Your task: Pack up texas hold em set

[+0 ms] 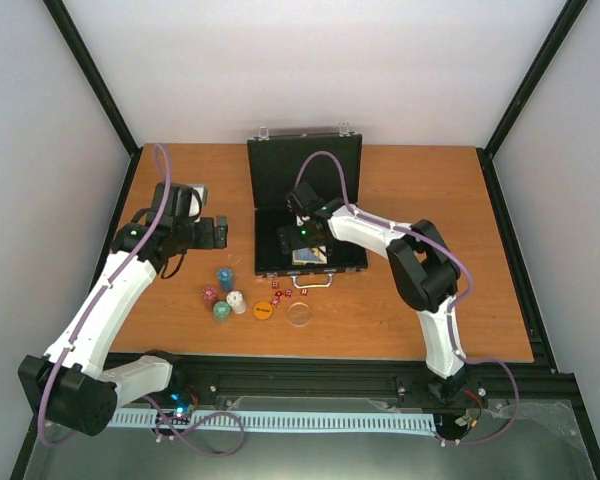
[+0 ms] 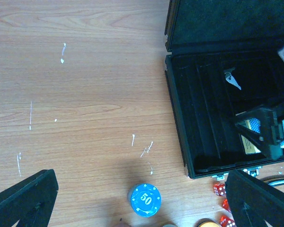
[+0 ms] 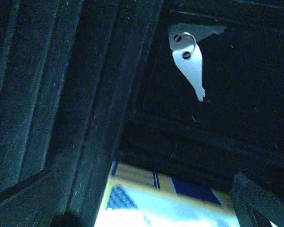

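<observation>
Black with silver corners, the briefcase (image 1: 305, 170) lay open on the wooden surface (image 1: 430, 300), its lid standing up at the far side. Inside it, at the near edge of its tray, lay the blue-yellow card deck (image 1: 310, 256), with a small silver key (image 3: 191, 66) farther in. The right end effector (image 1: 302, 228) hung low over the briefcase's tray, directly above the deck. Its fingers were spread wide to either side of the deck and gripped nothing.

Outside the briefcase, off its near-left corner, stood the blue chip stack (image 2: 145, 199), then the red (image 1: 210, 295), white (image 1: 237, 302) and green (image 1: 221, 312) stacks. The red dice (image 1: 285, 293), orange disc (image 1: 263, 310) and clear disc (image 1: 300, 314) sat just in front of the briefcase's handle. The left end effector (image 1: 220, 233) hovered left of the briefcase, fully spread and empty.
</observation>
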### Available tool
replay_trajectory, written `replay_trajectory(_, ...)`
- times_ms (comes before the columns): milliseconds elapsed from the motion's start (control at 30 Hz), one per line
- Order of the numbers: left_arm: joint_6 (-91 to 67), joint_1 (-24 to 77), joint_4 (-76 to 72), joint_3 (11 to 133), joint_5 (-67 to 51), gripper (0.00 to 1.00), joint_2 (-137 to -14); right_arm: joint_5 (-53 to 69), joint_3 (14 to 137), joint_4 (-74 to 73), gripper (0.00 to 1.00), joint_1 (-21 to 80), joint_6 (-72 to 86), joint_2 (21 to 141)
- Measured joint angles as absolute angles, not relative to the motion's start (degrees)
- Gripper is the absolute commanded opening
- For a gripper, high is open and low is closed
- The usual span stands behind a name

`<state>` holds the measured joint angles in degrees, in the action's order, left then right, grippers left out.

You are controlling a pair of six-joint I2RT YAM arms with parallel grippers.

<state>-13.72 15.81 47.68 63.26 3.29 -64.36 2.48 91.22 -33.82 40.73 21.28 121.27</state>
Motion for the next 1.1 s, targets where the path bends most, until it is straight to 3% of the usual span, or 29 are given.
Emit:
replay_trajectory(300, -13.69, 15.81, 47.57, 62.04, 3.33, 1.0, -64.38, 2.11, 85.86, -33.12, 0.99, 40.75, 22.15, 113.47)
replay_trajectory(1100, -13.72, 15.81, 46.22, 62.02, 3.36, 1.0, -68.86, -7.88, 90.21, -43.2, 0.97, 41.25, 14.33, 117.27)
